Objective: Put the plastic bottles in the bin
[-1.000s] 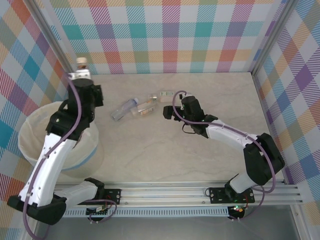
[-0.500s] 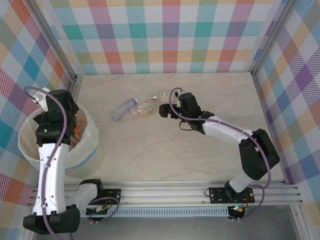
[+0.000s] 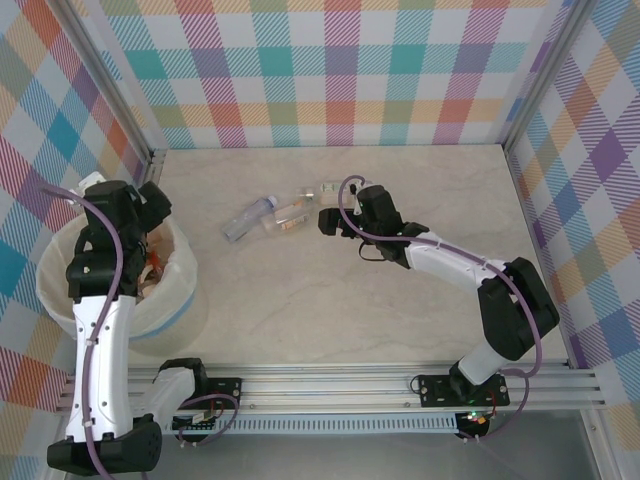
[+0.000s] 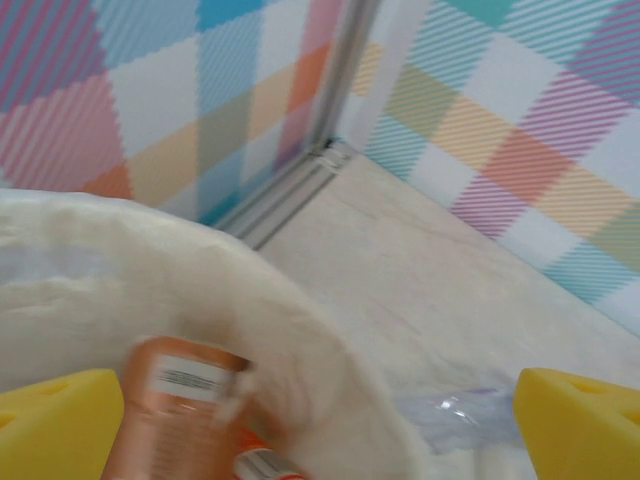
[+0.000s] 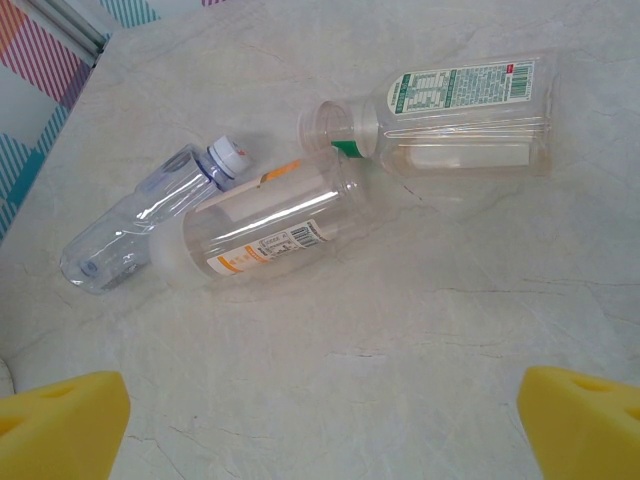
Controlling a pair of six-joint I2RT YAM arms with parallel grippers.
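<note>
Three plastic bottles lie together on the table: a clear bluish one [image 3: 248, 216] [image 5: 140, 225], an orange-labelled one [image 3: 290, 215] [image 5: 265, 218] and a green-labelled one [image 3: 327, 190] [image 5: 460, 115]. My right gripper [image 3: 327, 220] [image 5: 320, 430] hovers just in front of them, open, with bare table between its yellow fingertips. The bin [image 3: 175, 300] [image 4: 200, 260], lined with a white bag, stands at the left. My left gripper [image 3: 152, 203] [image 4: 320, 440] hangs open over its far rim. An orange bottle [image 4: 185, 400] [image 3: 150, 270] lies inside the bin.
Chequered walls close the table at the back and both sides, with a metal corner post [image 4: 330, 150] just behind the bin. The arms' rail [image 3: 350, 385] runs along the near edge. Open tabletop [image 3: 330, 310] lies between the bin and the right arm.
My left arm swung from the back corner over the bin and its gripper opened, letting go of the bottle it held. The right gripper edged left towards the lying bottles.
</note>
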